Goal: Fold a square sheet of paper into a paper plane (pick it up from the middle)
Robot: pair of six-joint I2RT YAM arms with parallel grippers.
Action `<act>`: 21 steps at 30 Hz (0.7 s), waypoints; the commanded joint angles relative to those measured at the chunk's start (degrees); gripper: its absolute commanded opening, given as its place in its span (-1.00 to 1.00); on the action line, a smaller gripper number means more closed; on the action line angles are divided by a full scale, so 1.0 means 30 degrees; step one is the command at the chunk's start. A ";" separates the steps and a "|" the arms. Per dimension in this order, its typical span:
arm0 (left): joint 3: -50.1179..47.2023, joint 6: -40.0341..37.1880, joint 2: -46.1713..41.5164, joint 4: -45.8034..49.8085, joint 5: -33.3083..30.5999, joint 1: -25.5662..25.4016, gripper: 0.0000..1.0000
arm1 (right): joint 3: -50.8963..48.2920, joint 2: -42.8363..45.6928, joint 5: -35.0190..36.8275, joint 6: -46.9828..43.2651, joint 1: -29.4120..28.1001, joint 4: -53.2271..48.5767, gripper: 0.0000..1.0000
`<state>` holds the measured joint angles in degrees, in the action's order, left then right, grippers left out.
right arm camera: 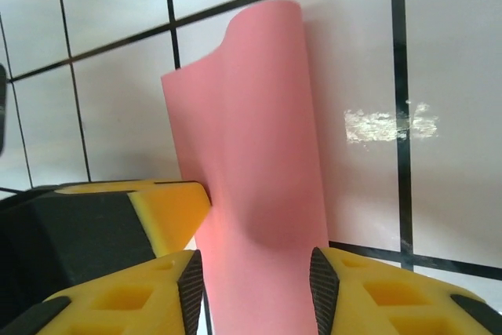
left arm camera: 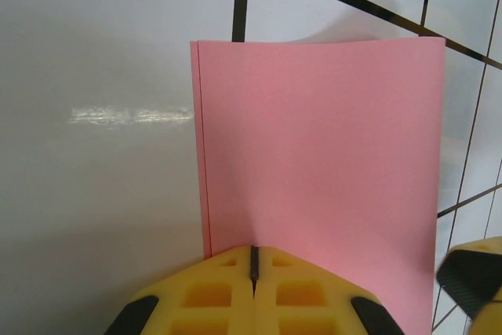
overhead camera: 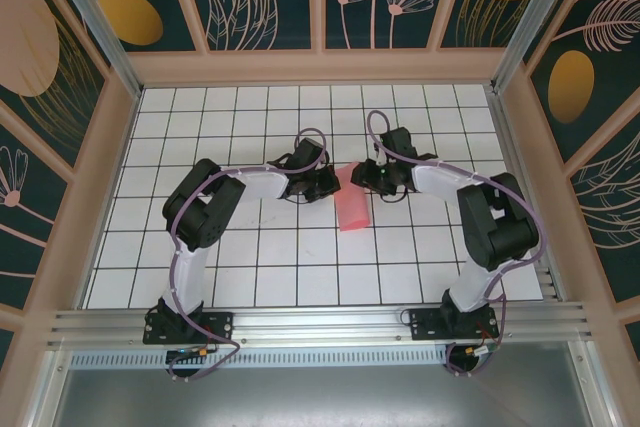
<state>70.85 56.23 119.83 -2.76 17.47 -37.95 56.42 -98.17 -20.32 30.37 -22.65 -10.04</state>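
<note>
Left claw (left arm camera: 253, 255) is pressed together, pinching the left edge of the sheet of paper (overhead camera: 352, 202), which looks doubled over and sits mid-counter (overhead camera: 250, 267) between both claws. Right claw (right arm camera: 257, 274) is spread, straddling the sheet's curled right edge. Risk: shutting on that bulge could set a stray crease or skew the layers, and the thin single-edge pinch may slip if the sheet is tugged.

A: Top camera?
B: High above the pink sheet (overhead camera: 352, 197), looking down from afar.
A: Wrists?
B: Both close to that sheet, facing it from opposite edges; all share it.
</note>
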 commanded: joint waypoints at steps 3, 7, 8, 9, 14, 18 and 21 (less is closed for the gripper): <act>-0.0762 -0.0373 0.1503 0.3119 -0.1929 -0.0060 -1.00 | 0.0379 0.0731 0.0052 -0.0234 -0.0324 0.0579 -0.11; -0.0836 -0.0358 0.1468 0.3042 -0.1928 -0.0091 -1.00 | 0.1560 -0.0851 -0.0791 -0.0594 -0.1014 0.0009 -0.14; -0.0903 -0.0354 0.1418 0.2975 -0.1932 -0.0087 -1.00 | 0.1669 -0.1217 -0.1072 -0.0560 -0.1064 0.0099 -0.18; -0.0938 -0.0354 0.1395 0.2945 -0.1928 -0.0088 -1.00 | 0.1707 -0.1501 -0.1269 -0.0529 -0.1062 0.0196 -0.22; -0.0997 -0.0243 0.1482 0.3083 -0.1979 -0.0077 -1.00 | 0.1945 -0.2622 -0.1332 -0.0660 -0.0855 0.0012 -0.47; -0.1025 -0.0164 0.1516 0.3196 -0.2060 -0.0105 -1.00 | 0.1594 -0.2933 -0.1337 -0.0906 -0.0554 0.0063 -0.61; -0.1029 -0.0065 0.1621 0.3280 -0.2076 -0.0070 -1.00 | 0.1167 -0.3091 -0.1373 -0.1234 -0.0236 0.0126 -0.68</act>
<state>70.83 56.23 119.83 -2.74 17.28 -38.04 60.88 -106.78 -23.66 28.34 -24.32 -9.41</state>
